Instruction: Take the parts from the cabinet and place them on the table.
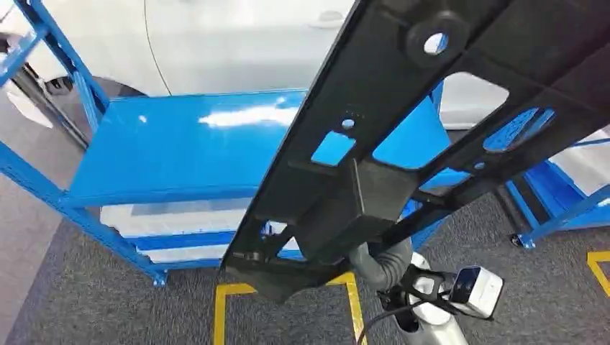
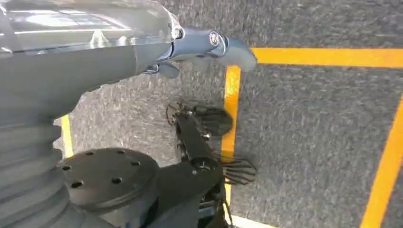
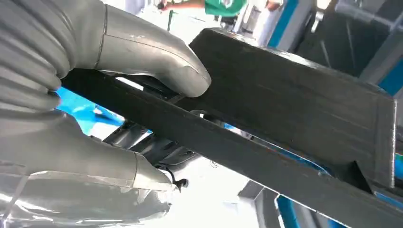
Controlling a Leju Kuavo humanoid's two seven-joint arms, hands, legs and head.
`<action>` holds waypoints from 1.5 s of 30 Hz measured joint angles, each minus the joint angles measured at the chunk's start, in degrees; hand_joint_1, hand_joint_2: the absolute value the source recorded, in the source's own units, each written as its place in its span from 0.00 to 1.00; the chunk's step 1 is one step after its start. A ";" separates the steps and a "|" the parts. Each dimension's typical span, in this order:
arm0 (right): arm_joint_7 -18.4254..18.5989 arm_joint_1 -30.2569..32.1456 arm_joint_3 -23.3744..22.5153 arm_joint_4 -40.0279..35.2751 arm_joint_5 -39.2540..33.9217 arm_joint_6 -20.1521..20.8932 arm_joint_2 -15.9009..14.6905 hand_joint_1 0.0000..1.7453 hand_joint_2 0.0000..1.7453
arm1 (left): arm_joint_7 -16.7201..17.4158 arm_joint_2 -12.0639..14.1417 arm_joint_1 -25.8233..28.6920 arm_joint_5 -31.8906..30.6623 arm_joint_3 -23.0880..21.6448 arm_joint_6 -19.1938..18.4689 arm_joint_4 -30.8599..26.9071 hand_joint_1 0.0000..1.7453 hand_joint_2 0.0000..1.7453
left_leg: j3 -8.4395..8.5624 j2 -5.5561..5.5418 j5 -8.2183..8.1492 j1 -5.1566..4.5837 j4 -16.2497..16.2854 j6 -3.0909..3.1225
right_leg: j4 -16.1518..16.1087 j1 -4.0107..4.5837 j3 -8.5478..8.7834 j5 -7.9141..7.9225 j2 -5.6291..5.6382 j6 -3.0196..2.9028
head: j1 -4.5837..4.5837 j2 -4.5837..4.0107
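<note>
1. Our right hand grips the long black part, which is raised above the blue shelf.
2. Our left hand hangs over the floor; it is spread.
3. We judge that the part's far end may strike the shelf frame when swung.

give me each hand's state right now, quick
Left hand: holds nothing, hanging over the floor; open.
Right hand: holding the large black plastic part, thumb pressed on it.
</note>
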 joint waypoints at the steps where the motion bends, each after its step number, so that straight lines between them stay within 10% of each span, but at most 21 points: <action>1: 0.00 0.26 -0.24 -0.02 0.06 0.22 -0.02 0.92 1.00 | 0.20 -0.07 0.00 0.00 -0.02 0.02 0.00 0.00 1.00 | -0.49 0.35 1.01 0.55 -0.38 0.44 | 0.36 -0.19 -0.35 -0.72 0.16 0.31 | 0.00 0.00; 5: 0.02 0.79 -1.27 -0.09 0.55 0.31 0.02 0.92 1.00 | 0.87 -0.02 0.07 0.00 -0.09 0.31 0.00 0.00 1.00 | -4.10 0.57 4.00 0.40 -0.26 1.30 | 15.14 -0.52 -4.44 -14.03 0.27 1.07 | 0.00 0.00; 8: 0.02 1.40 -1.88 -0.11 0.98 0.37 0.02 0.92 1.00 | 1.66 0.00 0.27 0.00 -0.11 0.63 0.00 0.00 1.00 | -7.30 0.65 5.95 0.40 0.32 0.97 | 17.58 -0.57 -2.01 -10.13 0.26 1.21 | 0.00 0.00; 10: 0.02 1.70 -2.29 -0.30 1.09 0.46 0.02 0.92 1.00 | 2.38 -0.02 0.35 0.00 -0.13 0.92 0.00 0.00 1.00 | -9.06 0.60 6.85 0.40 1.09 0.58 | 8.48 -0.53 5.19 -7.72 0.27 0.65 | 0.00 0.00; 12: 0.00 1.79 -2.58 -0.96 1.29 0.74 0.04 0.92 1.00 | 3.13 -0.04 0.34 0.00 -0.15 1.09 0.00 0.00 1.00 | -9.97 0.51 7.54 0.14 1.85 -0.02 | -1.02 -0.12 11.23 -11.25 0.29 -0.04 | -0.04 0.00; 16: -0.02 2.59 -3.43 -1.46 1.62 1.72 0.24 0.92 1.00 | 4.54 0.28 0.70 0.00 -0.22 1.71 0.22 0.00 1.00 | -10.39 0.43 8.67 0.45 1.69 -1.45 | -0.80 -0.34 9.64 -9.15 -0.03 -1.64 | 0.00 0.00; 20: 0.00 3.13 -4.17 -1.66 1.75 2.47 0.77 0.92 1.00 | 6.23 0.39 1.00 0.02 -0.22 2.89 0.26 0.00 1.00 | -14.14 0.38 -3.82 0.73 14.78 -2.27 | -0.70 -0.11 6.28 -6.42 -0.16 -2.50 | -0.02 0.00; 22: 0.02 3.53 -4.44 -1.66 1.59 2.84 0.81 0.92 1.00 | 6.38 0.57 1.11 0.00 -0.22 3.10 0.37 0.00 1.00 | -14.12 0.37 -3.36 0.73 19.83 -2.47 | -0.43 -0.07 4.18 -5.00 -0.20 -2.35 | -0.02 0.00; 25: 0.02 3.62 -5.05 -1.66 0.98 3.87 0.94 0.92 1.00 | 6.36 0.90 1.11 0.02 -0.02 3.41 0.42 0.00 1.00 | -6.63 0.37 2.82 0.73 11.84 -2.07 | 0.30 -0.08 1.27 -3.57 -0.18 -1.86 | -0.02 0.00; 27: 0.00 3.52 -5.33 -1.66 0.35 4.42 1.16 0.92 1.00 | 6.36 1.01 0.94 0.02 0.20 3.50 0.44 0.00 1.00 | 0.90 0.34 -0.95 0.35 0.93 -1.38 | 0.97 0.20 0.38 -2.82 -0.14 -1.23 | -0.02 0.00; 31: 0.00 3.29 -5.62 -1.66 0.04 4.61 1.36 0.92 1.00 | 6.40 1.01 1.09 0.02 0.37 3.50 0.44 0.00 1.00 | 0.28 0.43 -0.35 0.31 -0.31 0.25 | 0.72 -0.01 0.27 -1.20 -0.36 0.37 | -0.02 0.00; 36: 0.02 3.45 -6.30 -1.64 -0.15 4.79 1.36 0.92 1.00 | 6.36 0.98 1.15 0.02 0.39 3.30 0.44 0.00 1.00 | -2.09 0.71 1.71 0.11 -0.13 1.15 | 18.30 -0.52 -6.13 -12.34 0.04 1.13 | 0.00 0.00; 38: 0.02 3.78 -7.06 -1.70 -0.26 5.49 1.38 0.92 1.00 | 6.30 1.01 1.26 0.02 0.39 3.24 0.44 0.00 1.00 | -2.67 0.67 2.13 0.03 0.07 1.08 | 17.07 -0.50 -4.14 -11.18 0.05 0.96 | -0.02 0.00; 41: 0.02 3.86 -8.04 -2.25 -0.24 6.55 1.46 0.92 1.00 | 6.25 0.99 1.21 0.02 0.39 3.17 0.44 0.00 1.00 | -3.20 0.63 2.19 -0.03 0.73 0.93 | 3.43 -0.16 4.58 -5.96 0.06 -0.20 | 0.00 0.00; 45: 0.00 4.00 -9.01 -2.97 -0.04 8.26 2.08 0.92 1.00 | 6.38 1.16 1.10 0.02 0.39 3.34 0.44 0.00 1.00 | -4.12 0.88 2.56 -0.21 1.10 -0.36 | 0.97 0.41 4.90 -6.85 0.17 -1.07 | -0.02 0.00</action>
